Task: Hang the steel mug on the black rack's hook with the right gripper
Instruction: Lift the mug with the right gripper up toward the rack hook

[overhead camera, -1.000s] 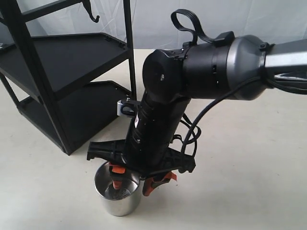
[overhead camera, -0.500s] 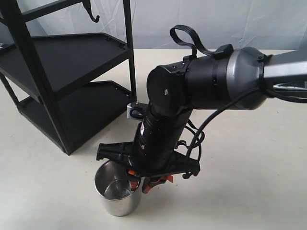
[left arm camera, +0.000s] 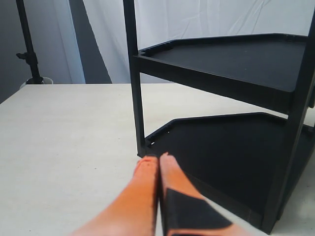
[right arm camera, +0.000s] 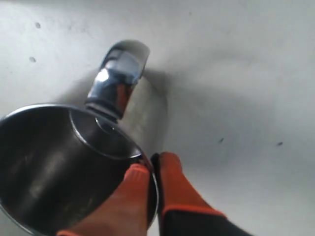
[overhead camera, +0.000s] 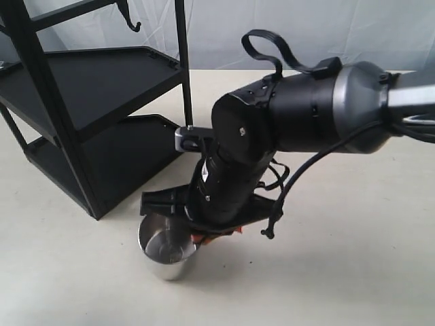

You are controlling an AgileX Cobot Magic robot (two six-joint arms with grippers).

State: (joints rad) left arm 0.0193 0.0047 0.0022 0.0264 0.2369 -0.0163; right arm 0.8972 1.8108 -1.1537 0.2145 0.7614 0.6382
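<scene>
The steel mug is in front of the black rack, tilted, its mouth facing up and toward the camera. My right gripper is shut on its rim, mostly hidden under the bulky black arm. The right wrist view shows one orange finger inside the steel mug and the other outside, with the right gripper pinching the wall; the loop handle points away. The black rack stands at the back left, a hook near its top. My left gripper is shut and empty beside a post of the black rack.
The pale table stretches right of the arm. A black cable loops beside the right arm. The rack's lower tray sits close behind the mug. A dark stand rises beyond the table in the left wrist view.
The right fingers went from open over the mug's rim to shut on it. The mug has tipped and shifted slightly, and the arm has moved a little.
</scene>
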